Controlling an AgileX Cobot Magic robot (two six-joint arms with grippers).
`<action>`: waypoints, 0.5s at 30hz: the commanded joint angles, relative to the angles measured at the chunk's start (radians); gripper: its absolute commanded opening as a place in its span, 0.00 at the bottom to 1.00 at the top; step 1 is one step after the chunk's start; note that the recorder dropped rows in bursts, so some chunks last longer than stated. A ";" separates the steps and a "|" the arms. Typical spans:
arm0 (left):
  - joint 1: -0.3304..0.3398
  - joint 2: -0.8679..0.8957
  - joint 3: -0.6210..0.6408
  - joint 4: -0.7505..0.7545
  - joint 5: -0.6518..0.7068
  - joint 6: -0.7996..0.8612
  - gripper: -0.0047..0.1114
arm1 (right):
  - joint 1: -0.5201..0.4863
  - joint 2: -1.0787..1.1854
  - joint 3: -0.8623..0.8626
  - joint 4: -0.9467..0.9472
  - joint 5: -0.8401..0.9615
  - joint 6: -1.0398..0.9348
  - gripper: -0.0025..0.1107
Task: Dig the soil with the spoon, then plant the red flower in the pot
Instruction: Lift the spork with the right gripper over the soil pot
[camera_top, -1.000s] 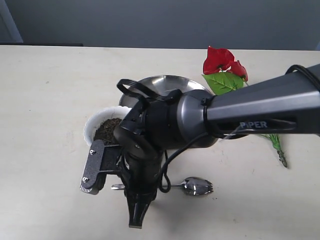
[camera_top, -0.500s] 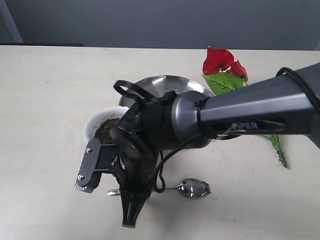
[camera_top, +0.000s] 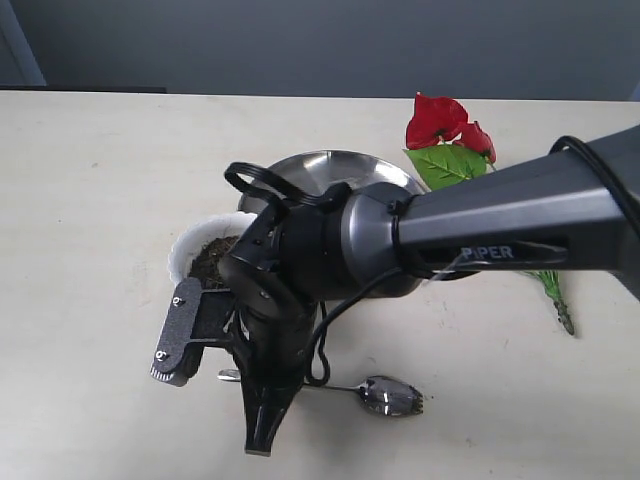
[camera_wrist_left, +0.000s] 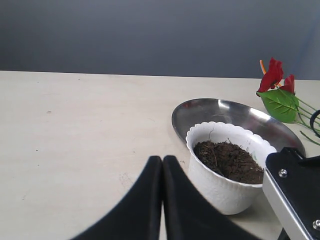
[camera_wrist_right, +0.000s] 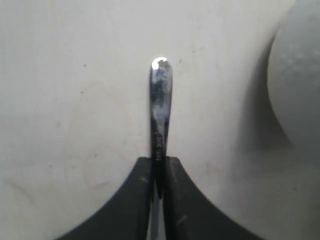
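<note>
Right wrist view: right claw, black fingers clamped on the thin straight handle of the small shiny silver metal spoon; grip sits partway along the handle, leaving the rounded handle end free beyond the fingertips, presumably so the bowl end can serve as the digging tip

Exterior view, items on the pale beige counter:
- Spoon, tined bowl at about 4 o'clock from the pot; whether it rests on the counter or is just lifted cannot be told
- Small white round pot with scalloped rim, partly hidden by the right arm; just beside the steel plate, at the plate's 8 o'clock
- Dark brown crumbly soil, filling the pot; not yet dug, by the look of its heaped surface in the left wrist view
- Flat round shiny steel plate, empty as far as visible
- Artificial red flower with glossy petals, green leaf and thin stems, lying flat at the plate's 2 o'clock, well apart from the pot, awaiting planting

Left wrist view: left claw, fingers pressed together on nothing, idle near the pot
</note>
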 joint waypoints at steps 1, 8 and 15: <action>-0.009 -0.005 0.000 0.002 -0.002 -0.004 0.04 | 0.001 0.020 0.030 0.028 0.039 -0.014 0.02; -0.009 -0.005 0.000 0.002 -0.002 -0.004 0.04 | 0.001 -0.070 0.030 0.026 0.047 -0.014 0.02; -0.009 -0.005 0.000 0.002 -0.002 -0.004 0.04 | 0.001 -0.136 0.030 -0.003 0.043 -0.014 0.02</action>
